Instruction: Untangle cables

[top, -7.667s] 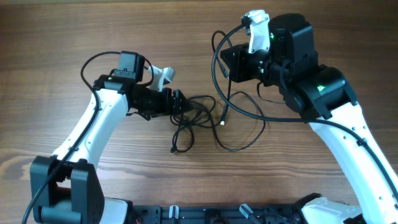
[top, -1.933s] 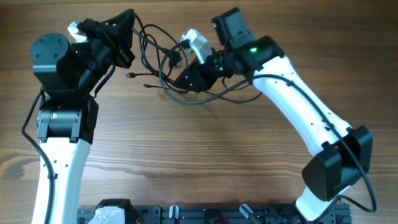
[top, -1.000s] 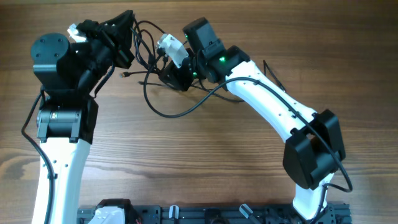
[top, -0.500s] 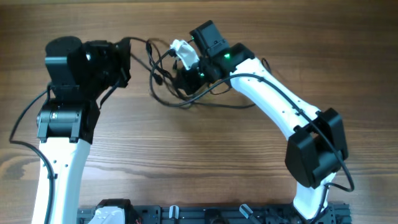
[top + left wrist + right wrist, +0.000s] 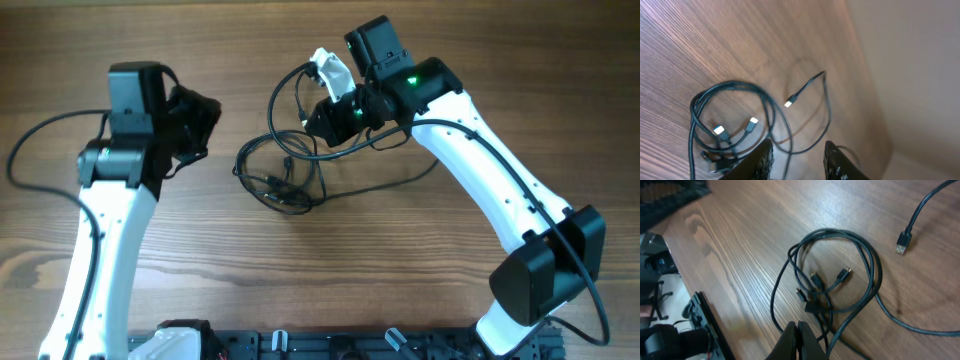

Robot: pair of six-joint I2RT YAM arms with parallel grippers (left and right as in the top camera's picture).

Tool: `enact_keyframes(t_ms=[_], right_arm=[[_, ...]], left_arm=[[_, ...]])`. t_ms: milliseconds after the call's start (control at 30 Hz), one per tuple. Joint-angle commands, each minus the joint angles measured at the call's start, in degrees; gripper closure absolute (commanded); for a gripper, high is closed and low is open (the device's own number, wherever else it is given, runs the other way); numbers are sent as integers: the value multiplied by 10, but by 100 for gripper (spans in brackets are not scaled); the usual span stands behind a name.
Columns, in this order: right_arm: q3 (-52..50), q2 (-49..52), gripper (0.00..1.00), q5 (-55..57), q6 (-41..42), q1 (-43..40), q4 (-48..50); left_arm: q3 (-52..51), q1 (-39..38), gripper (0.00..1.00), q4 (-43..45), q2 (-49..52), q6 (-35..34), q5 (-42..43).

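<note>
Left arm point(image 5: 100, 230) rises from the near-left edge of the counter point(image 5: 350, 270). Its white link runs up and away, and the black wrist bends over to the right. The left fingers point(image 5: 761, 159) point twd the middle, stopping short of the cables and not touching them. In the wrist view they stand partly apart w/ nothing between them; only a strand lying on the wood passes below the gap.

The cables point(image 5: 280, 178) lie on the counter between the two arms, nearer the right one. They form a loose coil of thin black loops, w/ two or three small plug ends sitting inside the ring. One strand trails off to the right across the wood. A separate loose plug point(image 5: 902, 244) lies just outside the coil.

The right fingers point(image 5: 797, 339) are pressed tight together, tips high above the far-right edge of the coil. Can't tell whether a strand is actually pinched — nothing clearly sits between the tips.

Right arm point(image 5: 480, 170) comes from the near-right corner. Its long white link stretches up and left to a black elbow at the far side, then the wrist folds back down-left over the top of the coil.
</note>
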Motion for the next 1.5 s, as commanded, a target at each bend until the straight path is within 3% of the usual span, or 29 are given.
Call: enact_keyframes(t_ms=[0,67,133,200,267,367,533,800,1033,1233,1467], right_arm=[[0,-11,90,4,-9,12,-21],[0,-10,67,49,-7,15,-35],[0,-10,51,76,-6,9,-40],[0,-10,47,78,-5,-2,-36],[0,-10,46,78,-3,-13,-30],[0,-10,47,78,-4,-25,-34],[0,-10,47,78,-8,-26,-38],[0,-10,47,78,-9,-26,-47],[0,-10,47,81,-9,-26,-47],[0,-10,47,82,-9,-26,-47],[0,-10,47,83,-13,-26,-48]], left_arm=[[3,-2,65,-5,36,141,84],[3,-1,65,-41,48,181,81],[2,-1,61,-92,60,184,52],[-5,-1,59,-113,72,178,46],[-21,-4,63,-116,84,125,46],[-54,-16,82,-110,106,3,19],[-104,-38,77,-93,134,-116,-58],[-116,-52,67,33,166,-86,-100],[-117,-55,60,33,189,-87,-115],[-121,-77,63,69,222,-87,-116],[-121,-80,78,98,239,-87,-139]])
